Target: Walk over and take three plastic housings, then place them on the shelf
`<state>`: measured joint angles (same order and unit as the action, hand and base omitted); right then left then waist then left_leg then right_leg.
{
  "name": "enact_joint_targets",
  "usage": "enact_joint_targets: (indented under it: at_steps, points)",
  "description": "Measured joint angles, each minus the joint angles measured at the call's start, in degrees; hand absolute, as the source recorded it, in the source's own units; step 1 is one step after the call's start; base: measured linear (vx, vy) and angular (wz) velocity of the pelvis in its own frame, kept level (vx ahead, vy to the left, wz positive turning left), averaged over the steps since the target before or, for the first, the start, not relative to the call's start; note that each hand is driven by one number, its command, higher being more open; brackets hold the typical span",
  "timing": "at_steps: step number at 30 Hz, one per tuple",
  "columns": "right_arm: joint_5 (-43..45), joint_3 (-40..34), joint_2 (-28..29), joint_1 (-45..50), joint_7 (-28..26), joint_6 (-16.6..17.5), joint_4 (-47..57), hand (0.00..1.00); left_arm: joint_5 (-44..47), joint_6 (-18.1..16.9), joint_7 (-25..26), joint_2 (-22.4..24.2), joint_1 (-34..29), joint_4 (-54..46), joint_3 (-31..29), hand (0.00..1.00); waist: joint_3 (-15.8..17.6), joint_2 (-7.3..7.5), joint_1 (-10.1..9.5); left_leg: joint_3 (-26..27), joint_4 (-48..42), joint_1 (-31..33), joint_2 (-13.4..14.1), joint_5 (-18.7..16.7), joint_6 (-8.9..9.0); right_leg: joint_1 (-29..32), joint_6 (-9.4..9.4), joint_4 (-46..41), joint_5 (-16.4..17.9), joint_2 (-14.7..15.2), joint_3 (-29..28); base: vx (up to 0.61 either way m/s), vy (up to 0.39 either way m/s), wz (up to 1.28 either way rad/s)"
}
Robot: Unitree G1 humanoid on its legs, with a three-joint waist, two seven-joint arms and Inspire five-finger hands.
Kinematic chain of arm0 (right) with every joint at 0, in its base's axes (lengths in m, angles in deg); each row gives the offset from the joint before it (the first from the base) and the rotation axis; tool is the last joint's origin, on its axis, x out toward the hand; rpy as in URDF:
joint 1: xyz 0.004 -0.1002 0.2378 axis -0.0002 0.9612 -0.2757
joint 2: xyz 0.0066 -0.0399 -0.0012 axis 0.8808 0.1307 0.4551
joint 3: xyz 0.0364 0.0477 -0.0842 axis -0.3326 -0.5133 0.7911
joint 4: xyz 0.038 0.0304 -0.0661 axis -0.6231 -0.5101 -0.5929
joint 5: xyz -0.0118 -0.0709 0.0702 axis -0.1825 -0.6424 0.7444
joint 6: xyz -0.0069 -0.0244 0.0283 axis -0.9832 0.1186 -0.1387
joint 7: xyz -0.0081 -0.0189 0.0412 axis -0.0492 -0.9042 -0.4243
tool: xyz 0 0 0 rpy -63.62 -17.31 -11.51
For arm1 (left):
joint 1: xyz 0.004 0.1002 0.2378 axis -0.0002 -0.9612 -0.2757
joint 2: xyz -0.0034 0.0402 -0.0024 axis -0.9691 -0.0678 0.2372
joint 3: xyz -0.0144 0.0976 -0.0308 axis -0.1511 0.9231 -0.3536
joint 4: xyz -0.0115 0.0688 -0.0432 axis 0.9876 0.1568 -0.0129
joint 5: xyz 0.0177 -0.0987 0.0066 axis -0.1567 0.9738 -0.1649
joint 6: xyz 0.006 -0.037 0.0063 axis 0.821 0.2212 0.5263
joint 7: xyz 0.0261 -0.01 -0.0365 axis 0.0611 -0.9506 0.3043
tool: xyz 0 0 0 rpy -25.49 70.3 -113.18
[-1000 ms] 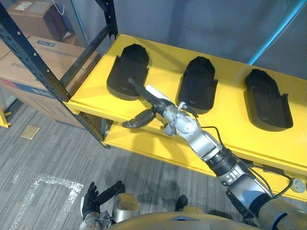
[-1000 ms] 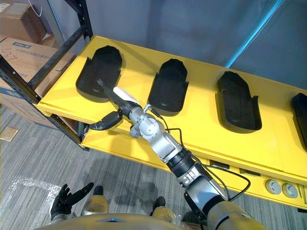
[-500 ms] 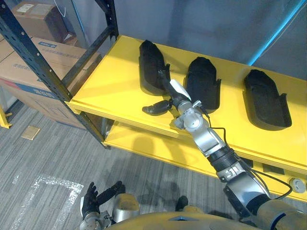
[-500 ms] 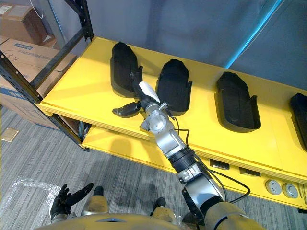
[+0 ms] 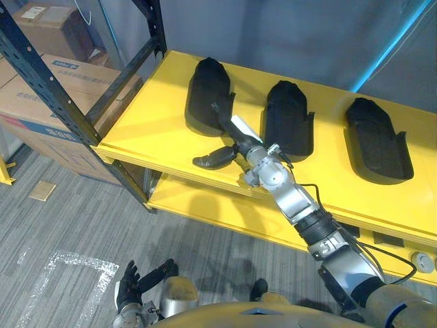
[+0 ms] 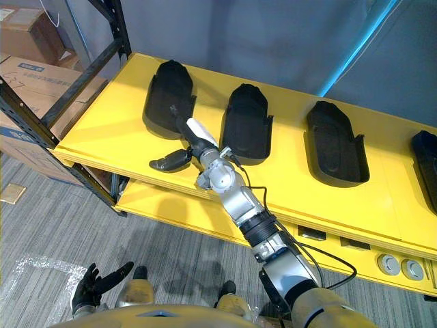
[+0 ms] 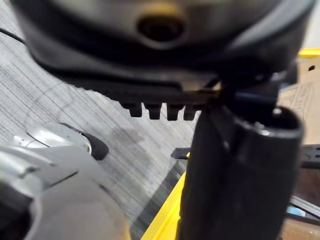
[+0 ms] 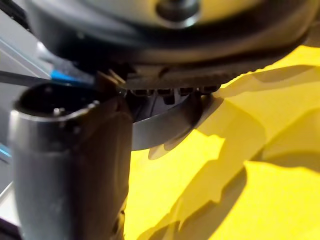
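Yellow shelf (image 5: 136, 133): left housing (image 5: 205, 99) near fingers (image 5: 210, 159).

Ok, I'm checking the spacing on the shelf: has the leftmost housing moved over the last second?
Yes. The leftmost housing has shifted right, closer to the middle housing, which also shifted a little on the yellow shelf; the right hand touches it.

Bright, even light from above falls on the yellow shelf (image 5: 130, 130); its top carries a soft sheen; the black housings (image 5: 207, 96) soak up the light and show little relief; the lower tier (image 5: 188, 199) sits in shade; a cyan strip (image 5: 387, 48) glows on the grey wall (image 5: 287, 34); close up, my right hand (image 8: 70, 170) looms dark against glowing yellow.
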<state>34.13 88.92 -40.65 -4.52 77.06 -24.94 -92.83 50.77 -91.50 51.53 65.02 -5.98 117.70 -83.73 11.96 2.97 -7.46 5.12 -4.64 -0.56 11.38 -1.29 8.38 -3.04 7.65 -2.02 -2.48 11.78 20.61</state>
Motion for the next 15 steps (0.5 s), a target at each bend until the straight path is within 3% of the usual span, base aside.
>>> enact_joint_targets:
  at_steps: [12, 15]
  points:
    - [0.02, 3.62, 0.84, 0.01, -0.78, 1.03, 6.39, 1.0, -0.12, -0.03, 0.06, 0.02, 0.0, 0.13, 0.04, 1.0, -0.16, -0.07, -0.03, 0.0, 0.02, 0.01, -0.01, 0.05, 0.05, -0.03, 0.07, 0.07, -0.07, 0.0, -0.06, 0.0, 0.0, 0.0]
    - [-0.16, 4.58, 0.87, 0.04, 1.14, 0.36, 6.39, 1.0, -0.12, -0.04, 0.06, -0.01, 0.02, 0.37, 0.04, 1.0, -0.17, -0.07, 0.0, 0.0, 0.01, 0.01, -0.01, 0.08, 0.06, -0.03, 0.09, 0.07, -0.09, 0.0, -0.12, 0.0, 0.0, 0.0]
